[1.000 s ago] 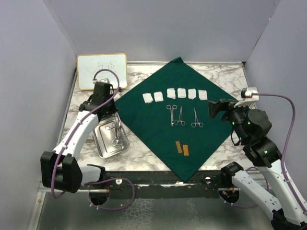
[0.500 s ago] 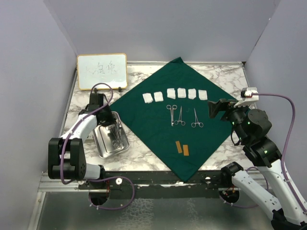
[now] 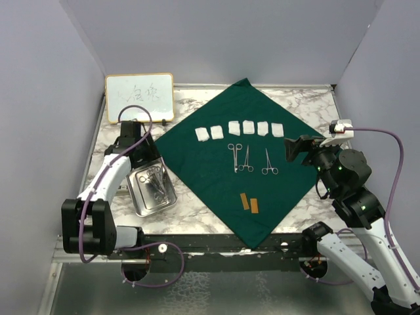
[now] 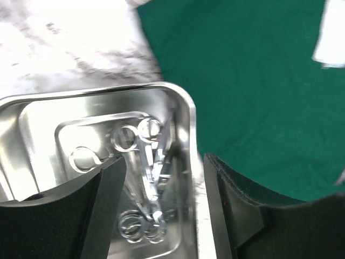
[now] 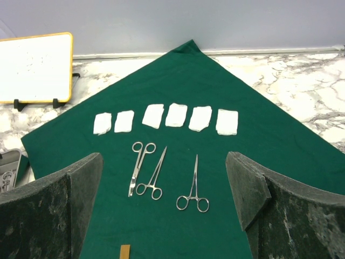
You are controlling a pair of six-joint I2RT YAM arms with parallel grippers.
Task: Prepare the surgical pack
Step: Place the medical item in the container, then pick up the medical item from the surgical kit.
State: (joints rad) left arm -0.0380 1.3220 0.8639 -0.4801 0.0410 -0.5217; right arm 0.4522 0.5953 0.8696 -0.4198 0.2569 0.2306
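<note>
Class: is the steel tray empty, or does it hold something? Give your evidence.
Not empty: silver instruments with ring handles lie inside the steel tray, visible in both the overhead and left wrist views.

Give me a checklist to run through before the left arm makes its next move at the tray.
1. Left hand open and empty: ok, jaws apart above the tray.
2. Tray instruments lie under that hand: ok.
3. Count of tray instruments: cannot tell, they overlap.
4. Right hand open, far from the tray: ok.
5. Drape spread flat: ok.
6. Gauze row and drape instruments lie apart: ok.
</note>
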